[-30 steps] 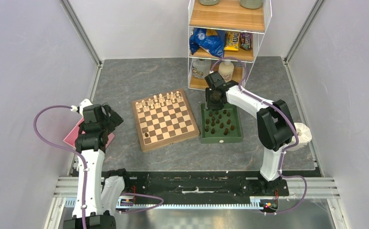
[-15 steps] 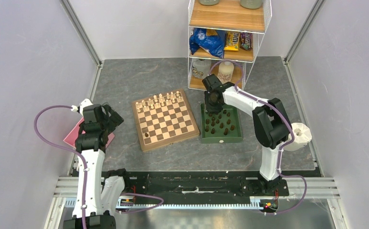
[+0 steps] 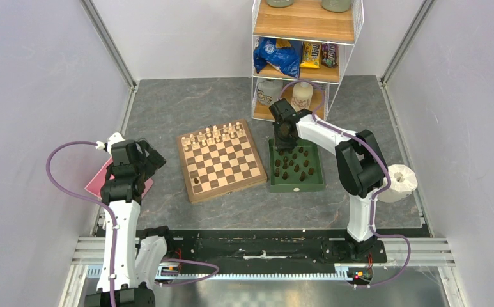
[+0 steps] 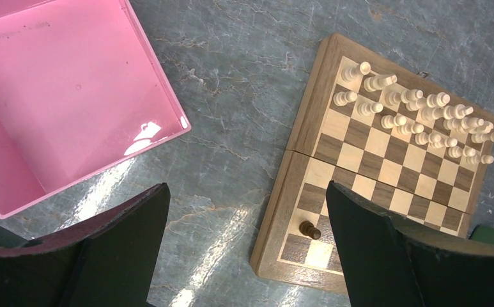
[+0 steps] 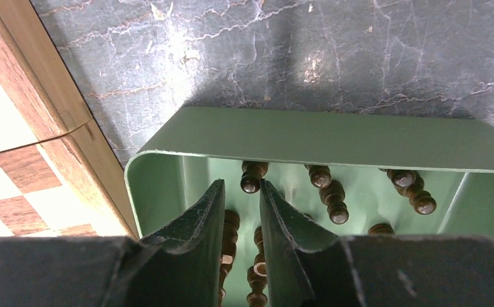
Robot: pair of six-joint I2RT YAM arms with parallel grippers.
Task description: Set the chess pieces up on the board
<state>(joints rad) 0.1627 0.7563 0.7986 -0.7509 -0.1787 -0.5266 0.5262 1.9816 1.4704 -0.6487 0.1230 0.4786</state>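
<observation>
Grey table, one board, one dark chessman

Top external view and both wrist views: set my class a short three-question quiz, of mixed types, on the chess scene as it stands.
1. True or false: the left gripper is shut.
2. How many dark chess pieces stand on the board?
3. The right gripper reaches into: A the pink box; B the green tray; C the shelf.
Key: 1 false, it is open; 2 one; 3 B.
</observation>
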